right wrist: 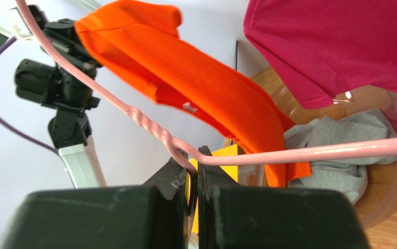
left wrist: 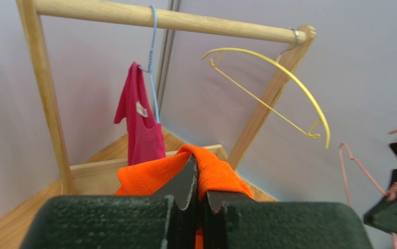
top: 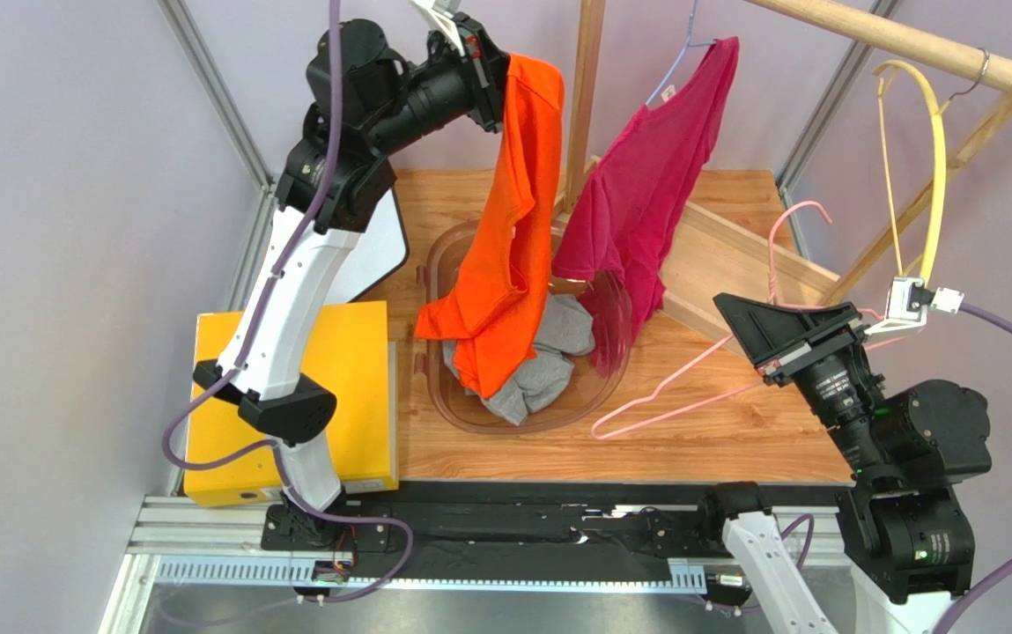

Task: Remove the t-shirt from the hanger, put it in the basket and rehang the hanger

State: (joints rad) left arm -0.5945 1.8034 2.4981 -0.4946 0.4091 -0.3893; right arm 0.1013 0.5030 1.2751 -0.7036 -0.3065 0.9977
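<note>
My left gripper (top: pixel 491 66) is raised high at the back and is shut on an orange t-shirt (top: pixel 504 238), which hangs free down into a clear plastic bin (top: pixel 438 251). The fold of orange cloth (left wrist: pixel 213 171) sits pinched between its jaws. My right gripper (top: pixel 756 330) is shut on a bare pink hanger (top: pixel 683 390), held high over the table's right side. In the right wrist view the pink wire (right wrist: pixel 299 154) runs across in front of the orange shirt (right wrist: pixel 205 98). A crimson t-shirt (top: pixel 643 185) hangs on a blue hanger (top: pixel 676 66) from the wooden rack.
Grey clothes (top: pixel 544 363) lie in the clear bin. An empty yellow hanger (top: pixel 928 145) hangs at the right end of the rack's rail (top: pixel 895 40). The rack's base board (top: pixel 749 258) lies across the table. A yellow box (top: pixel 352 383) stands at the left.
</note>
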